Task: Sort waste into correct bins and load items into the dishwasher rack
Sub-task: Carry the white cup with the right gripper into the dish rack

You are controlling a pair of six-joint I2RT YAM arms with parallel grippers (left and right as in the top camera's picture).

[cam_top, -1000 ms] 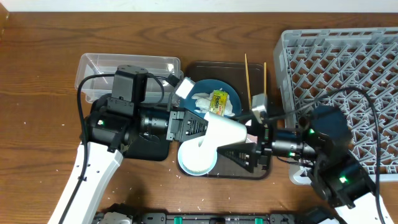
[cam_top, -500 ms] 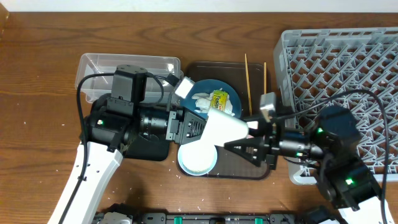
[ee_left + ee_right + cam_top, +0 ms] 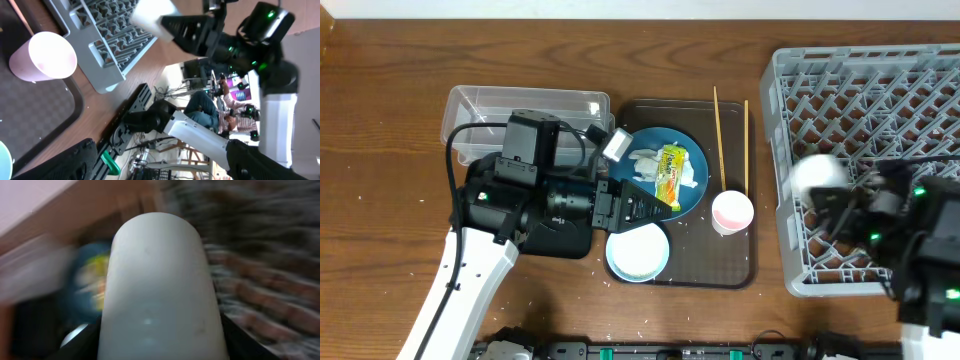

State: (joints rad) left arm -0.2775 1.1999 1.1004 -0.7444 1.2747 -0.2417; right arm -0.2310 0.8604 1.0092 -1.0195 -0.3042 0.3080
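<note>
White cup [image 3: 817, 176], blurry, over dishwasher rack [image 3: 880, 90]

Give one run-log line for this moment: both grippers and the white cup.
left gripper: open, empty | right gripper: shut on white cup | location: over dishwasher rack

Your left arm [image 3: 470, 265]: reaches up from the near-left edge, wrist level, pointing right.
Your left gripper [image 3: 645, 203]: fingers spread, nothing between them.
Your right arm [image 3: 920, 255]: far right, blurred, pointing left.
Your right gripper [image 3: 828, 195]: clamped on a small white cup [image 3: 814, 172].
</note>
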